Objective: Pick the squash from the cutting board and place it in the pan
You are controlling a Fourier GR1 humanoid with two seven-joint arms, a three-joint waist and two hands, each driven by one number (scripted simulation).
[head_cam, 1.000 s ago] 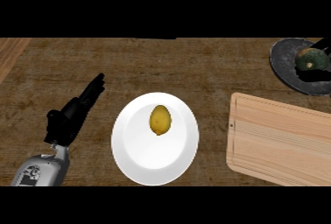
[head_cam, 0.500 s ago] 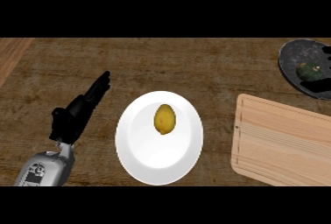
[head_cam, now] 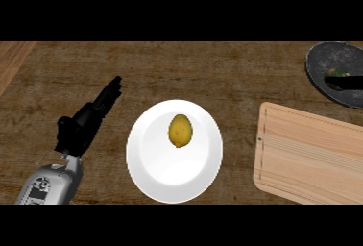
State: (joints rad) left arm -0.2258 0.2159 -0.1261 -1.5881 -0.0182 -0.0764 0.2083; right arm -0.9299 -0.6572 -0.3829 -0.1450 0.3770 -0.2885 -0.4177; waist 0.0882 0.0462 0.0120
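Note:
The wooden cutting board (head_cam: 312, 158) lies at the right with nothing on it. At the top right sits the dark pan (head_cam: 333, 57), cut off by the view's edge. A small green patch, apparently the squash (head_cam: 339, 73), shows inside it. A black shape that looks like part of my right hand (head_cam: 347, 84) reaches over the pan from the right edge, hiding most of the squash. My left hand (head_cam: 89, 122) rests open at the left, fingers straight and pointing up-right, holding nothing.
A white plate (head_cam: 174, 168) sits in the middle of the dark wooden counter with a yellow oval vegetable (head_cam: 180, 130) on it. The left hand is just left of the plate. A lighter wood strip (head_cam: 10, 60) shows at the top left.
The whole scene has drifted slightly in the view. The dark shape over the pan has shifted a little. The left hand keeps its pose.

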